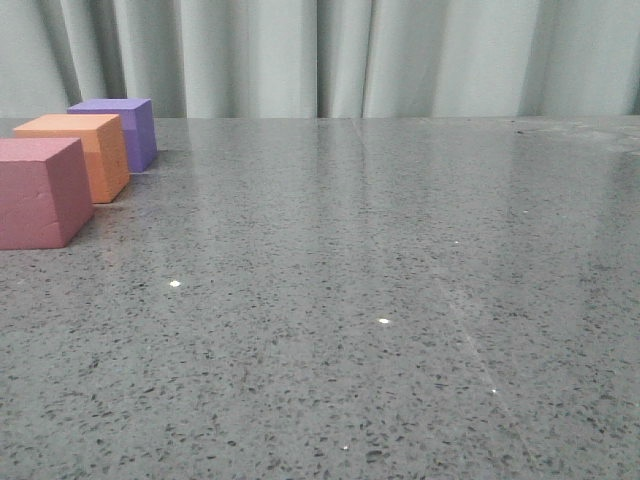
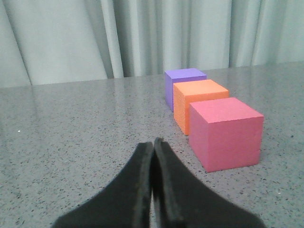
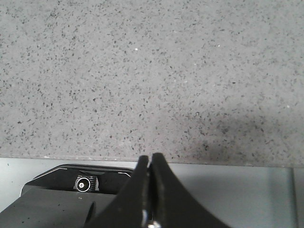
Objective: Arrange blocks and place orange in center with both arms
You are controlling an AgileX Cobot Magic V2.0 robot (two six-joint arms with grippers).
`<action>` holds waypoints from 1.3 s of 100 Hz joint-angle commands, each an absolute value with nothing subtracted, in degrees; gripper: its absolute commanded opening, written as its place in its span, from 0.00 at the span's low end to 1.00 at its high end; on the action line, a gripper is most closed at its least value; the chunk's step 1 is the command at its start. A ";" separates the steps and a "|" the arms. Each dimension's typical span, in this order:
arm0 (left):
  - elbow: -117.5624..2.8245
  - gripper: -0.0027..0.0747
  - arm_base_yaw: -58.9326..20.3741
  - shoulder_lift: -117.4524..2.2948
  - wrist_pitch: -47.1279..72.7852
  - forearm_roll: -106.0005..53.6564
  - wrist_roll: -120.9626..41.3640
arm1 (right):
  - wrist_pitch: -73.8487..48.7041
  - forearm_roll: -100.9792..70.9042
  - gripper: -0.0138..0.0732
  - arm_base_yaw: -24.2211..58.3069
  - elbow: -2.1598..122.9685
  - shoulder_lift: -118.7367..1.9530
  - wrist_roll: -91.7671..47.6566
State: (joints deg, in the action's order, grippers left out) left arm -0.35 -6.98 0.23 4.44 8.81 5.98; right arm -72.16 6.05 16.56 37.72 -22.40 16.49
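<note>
Three foam blocks stand in a row at the far left of the table. The pink block (image 1: 38,192) (image 2: 227,132) is nearest, the orange block (image 1: 82,154) (image 2: 198,103) is in the middle of the row, and the purple block (image 1: 122,130) (image 2: 183,84) is farthest back. Neighbouring blocks stand close together or touching. My left gripper (image 2: 153,142) is shut with nothing in it, low over the table, short of the pink block and to one side of it. My right gripper (image 3: 149,157) is shut and empty, over the table's near edge. Neither arm shows in the front view.
The grey speckled table (image 1: 380,300) stretches away to a pale curtain (image 1: 330,55) at the back. In the right wrist view a dark piece of the robot's base (image 3: 66,185) and a pale grey surface lie below the table's edge (image 3: 213,161).
</note>
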 commanded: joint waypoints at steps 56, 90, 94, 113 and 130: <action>2.83 0.01 -6.69 2.10 -0.86 8.52 6.50 | -69.91 6.62 0.08 16.21 39.07 -22.81 16.02; 2.83 0.01 -6.69 2.10 -0.86 8.52 6.50 | -69.91 6.62 0.08 16.21 39.07 -22.81 16.02; 2.83 0.01 -6.69 2.10 -0.86 8.52 6.50 | -69.91 6.62 0.08 16.21 39.07 -22.81 16.02; 2.83 0.01 -6.69 2.10 -0.86 8.52 6.50 | -68.57 7.64 0.08 16.21 39.07 -22.76 16.02; 2.83 0.01 -6.69 2.10 -0.86 8.52 6.50 | -53.77 9.30 0.08 16.21 37.92 -20.93 16.02</action>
